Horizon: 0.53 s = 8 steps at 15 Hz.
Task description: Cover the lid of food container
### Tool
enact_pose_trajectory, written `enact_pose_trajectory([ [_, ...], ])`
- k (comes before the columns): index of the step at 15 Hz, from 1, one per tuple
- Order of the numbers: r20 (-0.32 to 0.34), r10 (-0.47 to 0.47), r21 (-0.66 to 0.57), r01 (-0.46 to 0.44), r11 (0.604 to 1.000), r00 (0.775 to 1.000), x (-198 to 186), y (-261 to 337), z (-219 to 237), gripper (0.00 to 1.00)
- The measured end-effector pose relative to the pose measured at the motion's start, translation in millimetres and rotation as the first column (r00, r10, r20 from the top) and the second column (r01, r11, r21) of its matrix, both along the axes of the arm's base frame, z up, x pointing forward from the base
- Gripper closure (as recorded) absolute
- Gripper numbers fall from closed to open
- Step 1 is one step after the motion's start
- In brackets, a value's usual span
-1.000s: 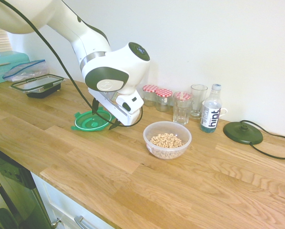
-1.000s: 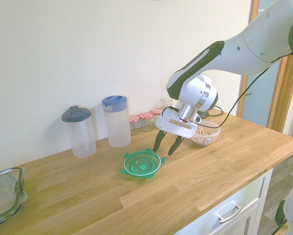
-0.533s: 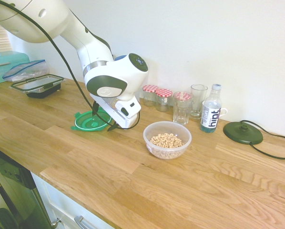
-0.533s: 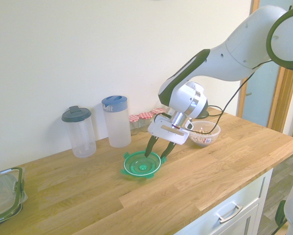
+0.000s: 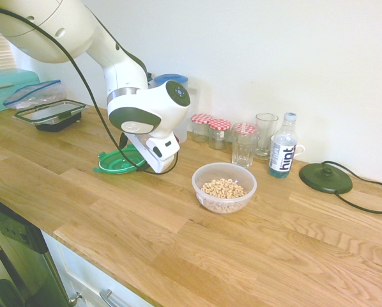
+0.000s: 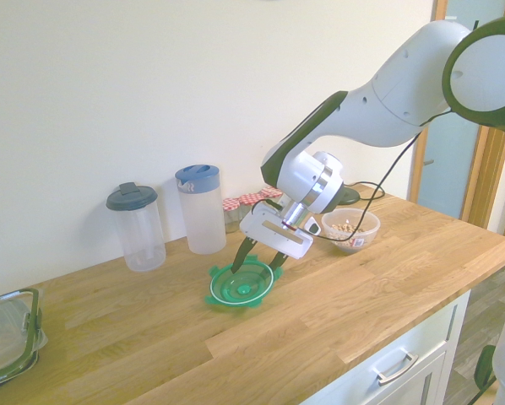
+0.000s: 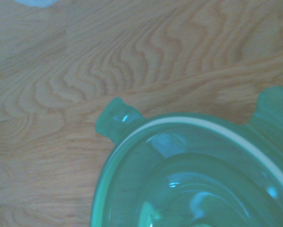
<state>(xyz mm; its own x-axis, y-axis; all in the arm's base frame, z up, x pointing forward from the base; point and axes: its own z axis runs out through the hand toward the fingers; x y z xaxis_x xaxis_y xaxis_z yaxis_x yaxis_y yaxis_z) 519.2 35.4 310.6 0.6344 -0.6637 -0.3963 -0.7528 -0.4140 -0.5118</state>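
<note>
The lid (image 6: 243, 288) lies on the bench (image 5: 197, 256), apart from the bowl (image 5: 223, 188), its tabs (image 7: 119, 119) sticking out from a pale ring. The hand (image 6: 257, 263) is at the lid, its 2 fingers spread wide, 1 over the lid and the other by its rim; whether they touch it I cannot tell. The bowl, uncovered, holds ring cereal (image 5: 223, 188). Behind it stand 3 jars (image 5: 244, 144) with red-checked tops, a glass (image 5: 266, 135) and a bottle (image 5: 282, 146), with a dark round base (image 5: 325, 178) to 1 side. Farther off are 2 jugs (image 6: 201, 209) and a black-rimmed box (image 5: 50, 115).
</note>
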Motion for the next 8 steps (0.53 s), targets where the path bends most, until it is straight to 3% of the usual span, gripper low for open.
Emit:
enact_pose_trajectory([
  [8, 0.029, -0.054, 0.084, 0.052, 0.995, 0.998, -24.3, -25.2, -16.1, 1.00],
])
